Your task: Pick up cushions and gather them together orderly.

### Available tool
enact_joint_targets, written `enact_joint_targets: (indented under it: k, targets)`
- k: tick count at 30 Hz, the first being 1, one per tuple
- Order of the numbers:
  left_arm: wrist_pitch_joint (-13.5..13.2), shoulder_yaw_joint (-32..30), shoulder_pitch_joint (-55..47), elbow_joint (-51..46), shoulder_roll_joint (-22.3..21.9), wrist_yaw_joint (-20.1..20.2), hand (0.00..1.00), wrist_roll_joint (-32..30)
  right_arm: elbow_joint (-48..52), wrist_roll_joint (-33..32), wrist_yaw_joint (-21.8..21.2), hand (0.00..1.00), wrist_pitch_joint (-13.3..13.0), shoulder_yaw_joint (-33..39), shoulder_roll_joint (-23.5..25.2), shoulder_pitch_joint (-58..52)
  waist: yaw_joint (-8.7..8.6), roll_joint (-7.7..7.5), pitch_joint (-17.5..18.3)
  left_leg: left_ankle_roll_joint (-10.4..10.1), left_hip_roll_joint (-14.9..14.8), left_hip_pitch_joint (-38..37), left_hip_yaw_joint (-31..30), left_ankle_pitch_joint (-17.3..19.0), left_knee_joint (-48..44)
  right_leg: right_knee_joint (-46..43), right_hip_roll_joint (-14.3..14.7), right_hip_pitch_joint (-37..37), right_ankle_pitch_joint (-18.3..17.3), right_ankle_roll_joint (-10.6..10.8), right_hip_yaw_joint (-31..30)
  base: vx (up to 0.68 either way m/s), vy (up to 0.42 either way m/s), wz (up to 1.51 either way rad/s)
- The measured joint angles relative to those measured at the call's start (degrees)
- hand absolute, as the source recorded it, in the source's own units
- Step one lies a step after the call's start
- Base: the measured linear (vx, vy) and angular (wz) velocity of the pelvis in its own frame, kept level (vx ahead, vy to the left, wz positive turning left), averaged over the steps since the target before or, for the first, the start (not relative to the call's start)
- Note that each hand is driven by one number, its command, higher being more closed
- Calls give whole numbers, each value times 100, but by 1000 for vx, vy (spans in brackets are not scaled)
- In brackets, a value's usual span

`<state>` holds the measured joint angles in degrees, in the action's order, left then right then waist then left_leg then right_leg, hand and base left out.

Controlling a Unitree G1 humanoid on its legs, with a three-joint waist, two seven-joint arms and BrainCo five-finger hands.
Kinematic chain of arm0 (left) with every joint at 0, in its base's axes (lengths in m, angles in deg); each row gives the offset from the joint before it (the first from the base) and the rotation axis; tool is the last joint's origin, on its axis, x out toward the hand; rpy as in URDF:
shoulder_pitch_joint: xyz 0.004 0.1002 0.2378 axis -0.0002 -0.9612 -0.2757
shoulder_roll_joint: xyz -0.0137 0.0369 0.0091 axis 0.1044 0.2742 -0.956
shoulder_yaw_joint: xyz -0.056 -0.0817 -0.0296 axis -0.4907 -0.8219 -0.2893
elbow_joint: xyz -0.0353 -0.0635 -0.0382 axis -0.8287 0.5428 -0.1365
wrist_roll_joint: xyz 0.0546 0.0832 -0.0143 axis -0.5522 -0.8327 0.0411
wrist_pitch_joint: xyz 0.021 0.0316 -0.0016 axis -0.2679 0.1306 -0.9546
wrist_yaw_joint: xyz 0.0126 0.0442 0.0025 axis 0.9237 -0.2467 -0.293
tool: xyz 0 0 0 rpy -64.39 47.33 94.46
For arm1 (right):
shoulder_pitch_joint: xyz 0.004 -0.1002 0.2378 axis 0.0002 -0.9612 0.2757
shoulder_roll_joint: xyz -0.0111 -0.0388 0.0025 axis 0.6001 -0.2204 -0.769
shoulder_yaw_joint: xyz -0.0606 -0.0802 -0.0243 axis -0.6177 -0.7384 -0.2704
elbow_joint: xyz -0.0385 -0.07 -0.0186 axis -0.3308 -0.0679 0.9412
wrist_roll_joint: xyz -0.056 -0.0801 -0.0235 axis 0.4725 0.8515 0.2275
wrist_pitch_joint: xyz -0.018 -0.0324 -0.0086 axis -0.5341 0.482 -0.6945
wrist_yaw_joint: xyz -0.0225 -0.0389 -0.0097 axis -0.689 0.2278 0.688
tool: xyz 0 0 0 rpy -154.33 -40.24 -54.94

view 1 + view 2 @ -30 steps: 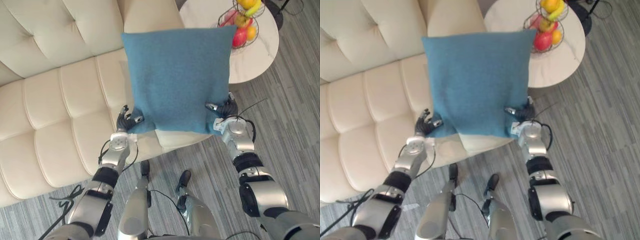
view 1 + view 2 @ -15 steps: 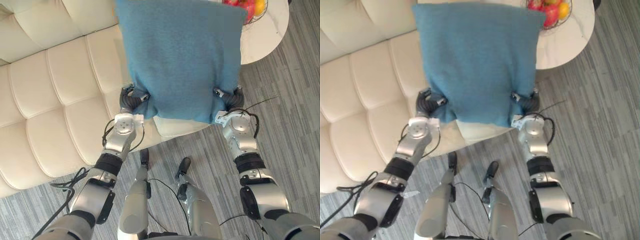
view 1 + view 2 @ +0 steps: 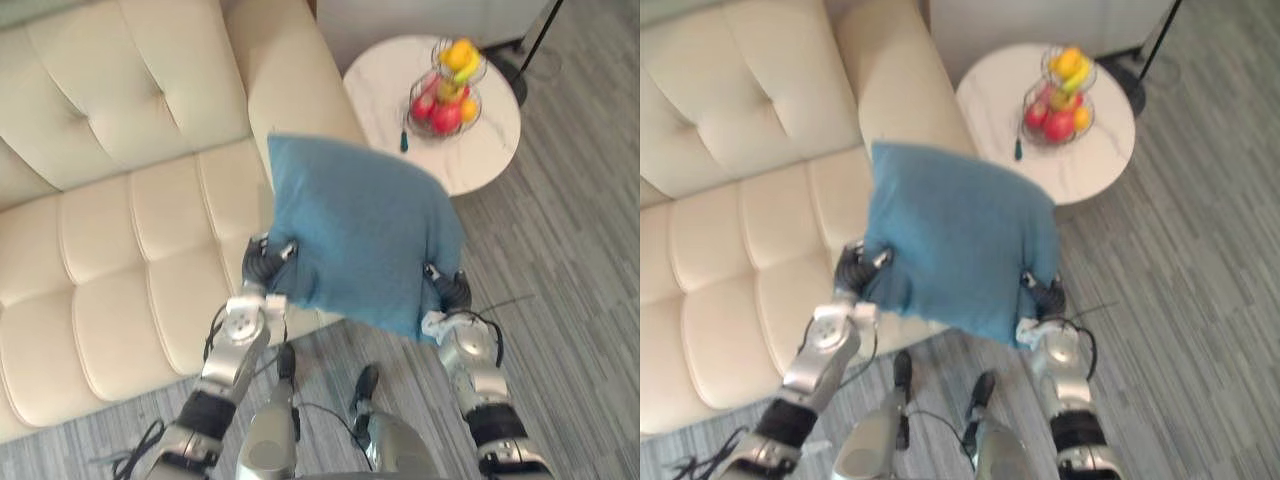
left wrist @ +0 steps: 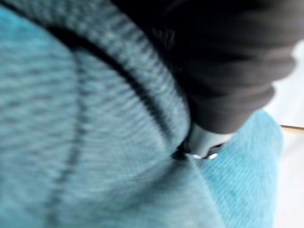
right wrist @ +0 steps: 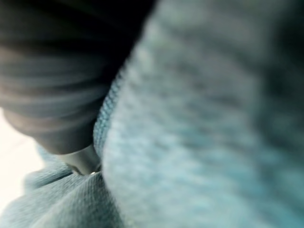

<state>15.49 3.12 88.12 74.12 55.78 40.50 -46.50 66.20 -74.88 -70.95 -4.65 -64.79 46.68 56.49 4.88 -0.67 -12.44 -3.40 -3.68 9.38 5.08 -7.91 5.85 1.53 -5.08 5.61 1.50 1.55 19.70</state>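
One square woolly cushion (image 3: 360, 235) is gripped by left hand (image 3: 262, 265) and right hand (image 3: 450, 292).

- A cream sofa (image 3: 130, 230) stands on the floor, its back button-tufted, its seat stitched into padded panels, and 1 rounded arm at the end nearest the table.
- A round white side table (image 3: 490, 140) stands on the floor just beside that arm.
- On the table sits a 2-tier wire fruit basket (image 3: 445, 90), with red fruit in the lower tier and yellow and orange fruit in the upper one.
- A small dark object (image 3: 403, 143) lies on the tabletop near the basket, too small to identify.
- The grey striped floor (image 3: 570, 300) also carries a dark round stand base (image 3: 514, 70) with a thin pole, behind the table.
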Motion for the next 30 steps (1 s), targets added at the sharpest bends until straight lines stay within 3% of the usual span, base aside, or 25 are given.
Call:
enact_joint_targets:
  k: [5, 8, 15, 22, 23, 26, 28, 30]
  targets:
    - [2, -298, -1120, -861, -336, 200, 100, 90, 816, 210, -254, 100, 137, -71, 332, -865, -9, 217, 347, -22, -28, -308, -75, 87, 2, 38, 4, -369, -45, 24, 103, 6, 11, 10]
    - [-5, -333, -1672, -1265, -382, 207, 100, 84, 1284, 217, -348, 100, 150, -146, 457, -1294, 15, 264, 603, -33, -34, -381, -23, 144, 2, 47, 1, -444, -78, 34, 96, 0, 0, 0]
    - [-7, -372, -2418, -1478, -579, 287, 100, 102, 1862, 437, -442, 100, 146, -339, 472, -1812, 59, 285, 1058, -78, -34, -726, -91, 241, 0, 67, -1, -846, -168, 64, 184, 16, -6, 6]
    - [-8, -371, -2547, -1471, -623, 329, 100, 364, 1810, 472, -399, 100, 101, -357, 465, -1750, 159, 320, 1099, -116, 53, -402, -807, 317, -362, -419, -130, -973, -548, 65, 1032, -15, -23, 56]
    - [-8, -370, -2546, -1461, -629, 329, 100, 378, 1799, 497, -381, 100, 98, -355, 457, -1719, 165, 321, 1108, -71, 30, -308, -714, 411, -422, -463, -155, -930, -562, 60, 1120, -38, -3, 76]
    - [-8, -302, -2469, -1189, -699, 336, 100, 414, 1376, 663, -286, 100, 63, -273, 373, -1478, 153, 393, 1148, 63, -251, 46, 477, 548, -720, -483, -276, -949, -558, 68, 1602, 11, 28, 82]
    - [-2, -245, -2303, -843, -778, 331, 100, 415, 1125, 663, -197, 100, 71, -196, 372, -1433, 127, 446, 1187, 76, -383, 53, 1433, 556, -722, -547, -413, -1006, -581, 191, 1911, 67, 86, 75]
    - [5, -160, -2147, -591, -760, 327, 100, 421, 925, 670, -112, 100, 74, -104, 369, -1356, 100, 464, 1199, 174, -373, 38, 1921, 463, -638, -534, -550, -1047, -549, 324, 2067, 82, 108, 57]
